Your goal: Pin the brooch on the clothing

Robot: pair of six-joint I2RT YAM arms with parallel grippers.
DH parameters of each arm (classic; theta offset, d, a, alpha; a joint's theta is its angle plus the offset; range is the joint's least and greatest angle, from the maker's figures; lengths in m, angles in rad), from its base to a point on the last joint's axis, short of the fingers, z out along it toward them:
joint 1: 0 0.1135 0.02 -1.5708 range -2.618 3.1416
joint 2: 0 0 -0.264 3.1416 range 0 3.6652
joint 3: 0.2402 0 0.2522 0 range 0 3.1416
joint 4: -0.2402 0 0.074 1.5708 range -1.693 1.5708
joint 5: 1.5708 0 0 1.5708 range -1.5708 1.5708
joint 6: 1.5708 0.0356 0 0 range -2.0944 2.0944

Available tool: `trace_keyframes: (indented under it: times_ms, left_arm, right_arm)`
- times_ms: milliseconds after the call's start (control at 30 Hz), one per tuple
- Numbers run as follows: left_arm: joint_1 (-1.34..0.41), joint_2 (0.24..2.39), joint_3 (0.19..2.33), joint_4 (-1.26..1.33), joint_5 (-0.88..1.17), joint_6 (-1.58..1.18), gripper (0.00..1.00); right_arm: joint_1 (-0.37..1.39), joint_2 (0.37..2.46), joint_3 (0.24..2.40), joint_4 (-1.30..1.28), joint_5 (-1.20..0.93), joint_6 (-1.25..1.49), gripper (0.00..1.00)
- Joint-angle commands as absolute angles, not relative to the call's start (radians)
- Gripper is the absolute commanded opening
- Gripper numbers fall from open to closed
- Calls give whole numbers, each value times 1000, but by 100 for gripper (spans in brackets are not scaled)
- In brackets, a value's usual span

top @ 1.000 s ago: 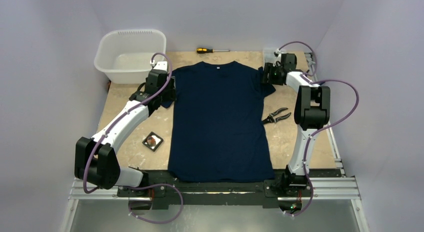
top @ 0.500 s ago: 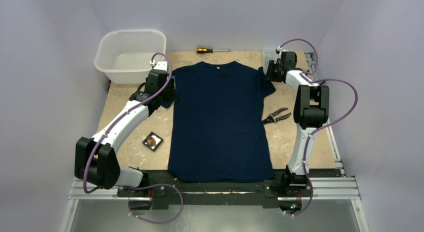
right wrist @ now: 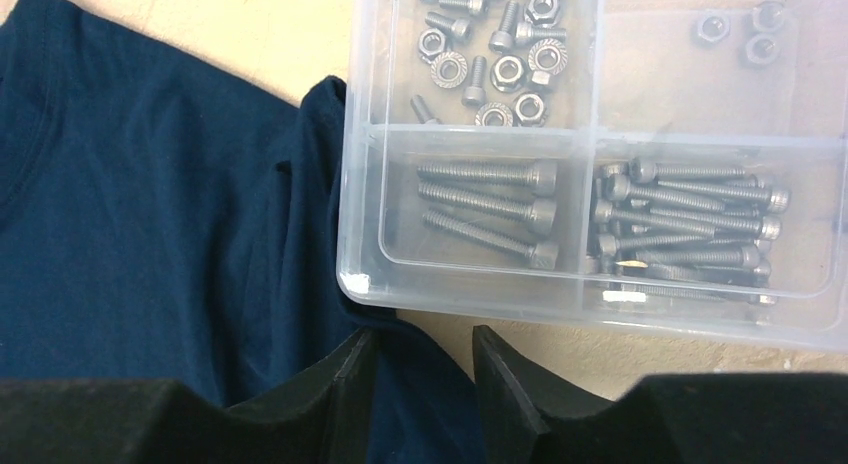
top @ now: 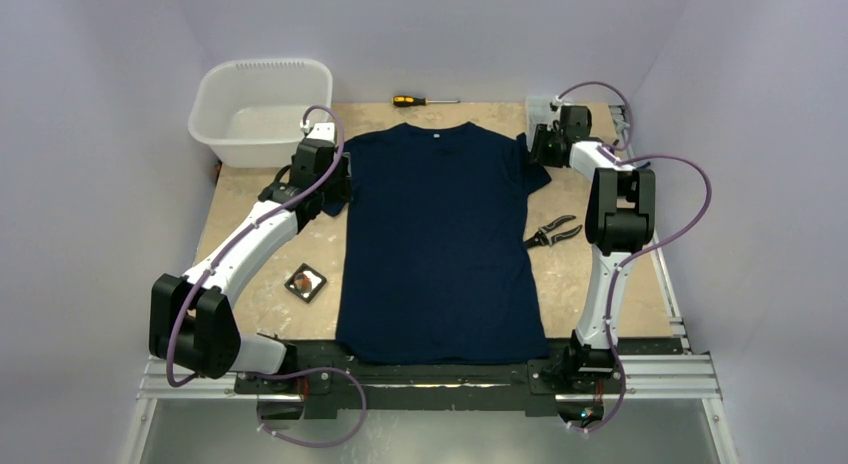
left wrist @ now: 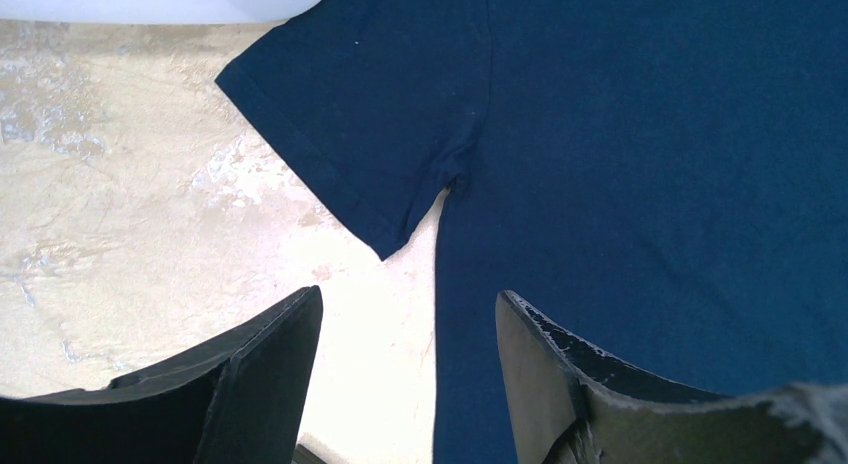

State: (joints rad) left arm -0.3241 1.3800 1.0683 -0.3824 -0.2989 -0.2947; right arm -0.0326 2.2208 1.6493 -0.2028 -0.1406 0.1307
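Note:
The dark navy T-shirt [top: 440, 244] lies flat in the middle of the table, collar at the far side. The brooch [top: 305, 281] sits in a small black tray [top: 315, 292] left of the shirt's lower half. My left gripper [top: 335, 189] is open and empty beside the left sleeve [left wrist: 370, 114], its fingers [left wrist: 270, 374] over the bare table and the shirt's side edge. My right gripper [top: 537, 144] is at the right sleeve [right wrist: 300, 214]. In the right wrist view the gripper [right wrist: 420, 359] has its jaws a little apart, with the sleeve's edge lying between them.
A clear parts box [right wrist: 600, 154] of bolts and nuts stands against the right sleeve's edge, also seen from above [top: 543, 106]. A white tub [top: 262, 99] stands at the back left. A screwdriver [top: 425, 101] lies behind the collar. Pliers [top: 553, 232] lie right of the shirt.
My right gripper has shifted slightly and has been closing at the right sleeve. The left arm, shirt and brooch have not moved.

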Motion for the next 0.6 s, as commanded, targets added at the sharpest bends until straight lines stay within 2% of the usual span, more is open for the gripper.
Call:
trace_keyframes:
  times_ms: [0,67,100,200,567]
  left_arm:
    - [-328,1358,1071,-348,-298,-283,63]
    - [-328,1358,1072,-348,-298,-283,63]
    - [-328,1357,1072,-348,-298,-281,63]
    - [-328,1355,1072,-348,-299,-281,63]
    - [-328,1340,1072,-350,-301,-278,63]
  right_arm:
    - [-31,2236,1696,-195,-147,128,36]
    - [-31,2230,1698,-195,-151,127,24]
    - [-31,2224,1698,-195,-156,128,15]
    - [-31,2201,1695,-194,-175,132,1]
    - [-20,2078,1735,-268,-176,158,0]
